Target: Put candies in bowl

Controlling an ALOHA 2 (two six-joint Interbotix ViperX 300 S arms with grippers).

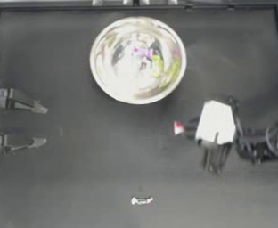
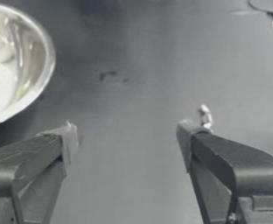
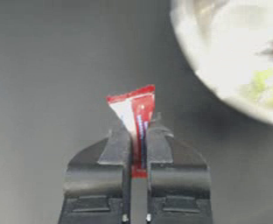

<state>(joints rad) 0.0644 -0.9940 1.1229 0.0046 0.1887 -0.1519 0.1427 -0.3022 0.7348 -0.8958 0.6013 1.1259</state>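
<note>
The shiny silver bowl (image 1: pixel 105 75) stands at the back middle of the table. A yellow-green candy (image 1: pixel 158 67) and a purple-white one (image 1: pixel 143 52) show inside it among reflections. My right gripper (image 1: pixel 187 129) hovers in front of the bowl to its right, shut on a red-white candy (image 1: pixel 178 128). In the right wrist view that candy (image 3: pixel 134 107) sticks up between the closed jaws of the gripper (image 3: pixel 138 132), with the bowl (image 3: pixel 221 87) beyond. A white twisted candy (image 1: pixel 141 201) lies near the front edge. My left gripper (image 1: pixel 40 125) rests open at the far left.
The left wrist view looks across the dark table between the open left gripper (image 2: pixel 126 133), showing the bowl's rim (image 2: pixel 45 74) and a small candy (image 2: pixel 204 116) farther off. The right arm's white wrist block (image 1: pixel 216 122) sits right of the bowl.
</note>
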